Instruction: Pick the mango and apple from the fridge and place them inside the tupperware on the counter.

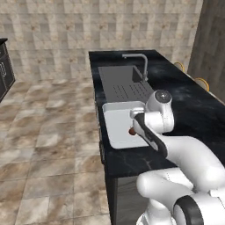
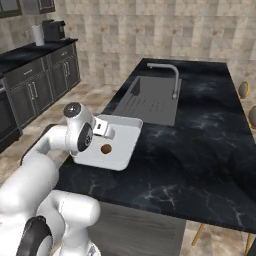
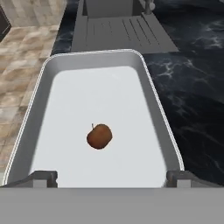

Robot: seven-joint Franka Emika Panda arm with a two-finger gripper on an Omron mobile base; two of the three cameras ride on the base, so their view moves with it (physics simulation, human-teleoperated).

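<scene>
apple (image 1: 131, 131) half behind arm, tupperware (image 1: 115, 127) perhaps partly covered

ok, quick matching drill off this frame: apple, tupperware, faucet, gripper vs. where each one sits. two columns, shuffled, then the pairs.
Things:
1. apple
2. tupperware
3. faucet
4. gripper

Places:
A. at the sink's right-hand rim
B. on the counter, just ahead of the sink
C. above the tray's near end, fingers wide apart, holding nothing
D. loose on the tray floor

Pairs: 1-D, 2-B, 3-A, 4-C
</scene>
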